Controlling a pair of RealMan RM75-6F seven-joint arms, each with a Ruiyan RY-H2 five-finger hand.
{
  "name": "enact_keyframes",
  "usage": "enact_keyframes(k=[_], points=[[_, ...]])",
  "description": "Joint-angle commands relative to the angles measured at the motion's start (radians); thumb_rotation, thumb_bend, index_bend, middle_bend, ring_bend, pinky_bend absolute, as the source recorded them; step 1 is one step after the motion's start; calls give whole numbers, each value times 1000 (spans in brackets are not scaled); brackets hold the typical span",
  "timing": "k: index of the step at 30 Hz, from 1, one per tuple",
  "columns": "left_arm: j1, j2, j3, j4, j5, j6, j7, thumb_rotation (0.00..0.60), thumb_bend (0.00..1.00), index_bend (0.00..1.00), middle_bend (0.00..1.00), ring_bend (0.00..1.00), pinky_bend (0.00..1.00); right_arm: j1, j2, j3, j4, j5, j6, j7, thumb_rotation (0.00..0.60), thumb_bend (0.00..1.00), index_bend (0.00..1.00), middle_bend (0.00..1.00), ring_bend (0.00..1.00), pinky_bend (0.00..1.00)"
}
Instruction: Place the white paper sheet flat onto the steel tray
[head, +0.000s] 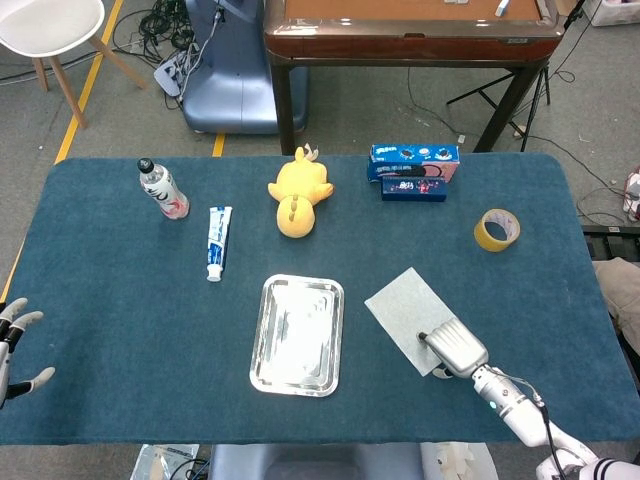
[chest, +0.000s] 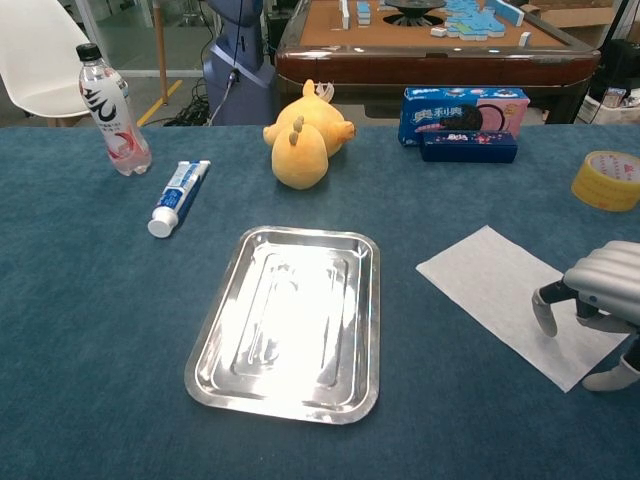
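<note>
The white paper sheet (head: 403, 304) (chest: 492, 279) lies flat on the blue table, right of the steel tray (head: 296, 336) (chest: 292, 322), which holds nothing. My right hand (head: 456, 347) (chest: 598, 297) hovers over the sheet's near right corner. Its fingers curl down onto or just above the paper, and the thumb sits off the sheet's edge; the paper is not lifted. My left hand (head: 14, 345) shows only in the head view, at the table's far left edge, with fingers spread and nothing in it.
A water bottle (chest: 110, 100), a toothpaste tube (chest: 178, 194), a yellow plush toy (chest: 304, 133) and a blue snack box (chest: 464, 120) line the far side. A yellow tape roll (chest: 605, 180) lies beyond the right hand.
</note>
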Motion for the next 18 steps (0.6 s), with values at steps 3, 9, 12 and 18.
enact_keyframes(k=[3, 9, 12, 18], points=[[1, 1, 0, -1, 0, 1, -1, 600, 24, 256, 132, 81, 358, 0, -7, 5, 7, 3, 13, 5, 600, 0, 503, 1000, 1000, 1000], [1, 1, 0, -2, 1, 0, 1, 600, 24, 256, 132, 81, 358, -1, -15, 11, 17, 9, 26, 7, 600, 96, 508, 1000, 1000, 1000], [1, 2, 0, -2, 0, 0, 2, 600, 24, 256, 132, 81, 358, -1, -19, 11, 21, 10, 31, 12, 600, 171, 513, 1000, 1000, 1000], [1, 2, 0, -2, -1, -2, 2, 600, 24, 256, 132, 81, 358, -1, -22, 10, 21, 9, 41, 23, 600, 286, 526, 1000, 1000, 1000]])
